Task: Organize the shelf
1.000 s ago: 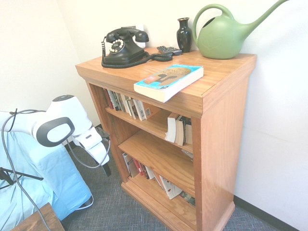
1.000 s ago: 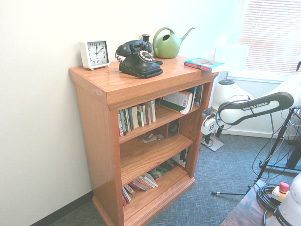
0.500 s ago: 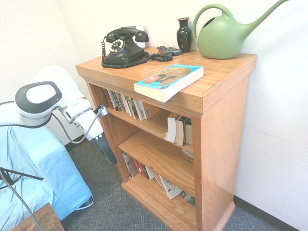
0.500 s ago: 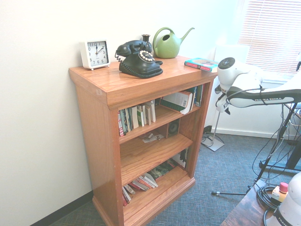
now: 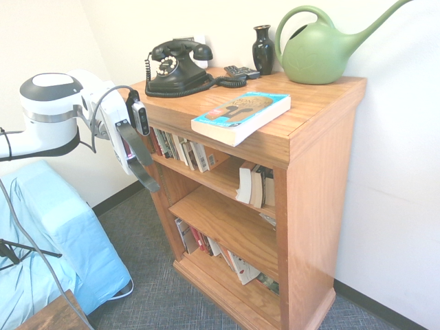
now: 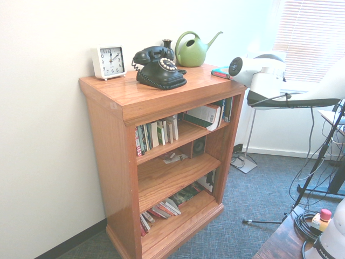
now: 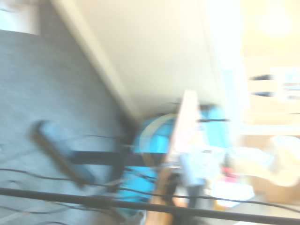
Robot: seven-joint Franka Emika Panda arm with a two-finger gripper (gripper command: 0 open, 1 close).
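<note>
The shelf (image 5: 309, 144) (image 6: 121, 102) is an orange-brown bookcase against the wall. A turquoise book (image 5: 240, 115) (image 6: 222, 72) lies flat on its top board, jutting over the front edge. Also on top are a black dial phone (image 5: 175, 67) (image 6: 159, 67), a green watering can (image 5: 316, 51) (image 6: 192, 49), a dark vase (image 5: 262, 49), a remote (image 5: 242, 71) and a white clock (image 6: 109, 61). Books (image 5: 182, 148) stand and lean on the upper and bottom tiers. My gripper (image 5: 148, 182) hangs open and empty just off the shelf's left front corner, fingers slanting down. The wrist view is blurred.
A blue-covered piece of furniture (image 5: 41, 234) stands below the arm. Grey carpet (image 6: 253, 194) lies in front of the shelf. A window with blinds (image 6: 312, 38) is behind the arm, and a dark wooden table corner (image 6: 277, 240) sits near the camera.
The arm has swung up from about the level of the middle board to the height of the shelf's top board and closer to its corner. Nothing on the shelf has moved.
</note>
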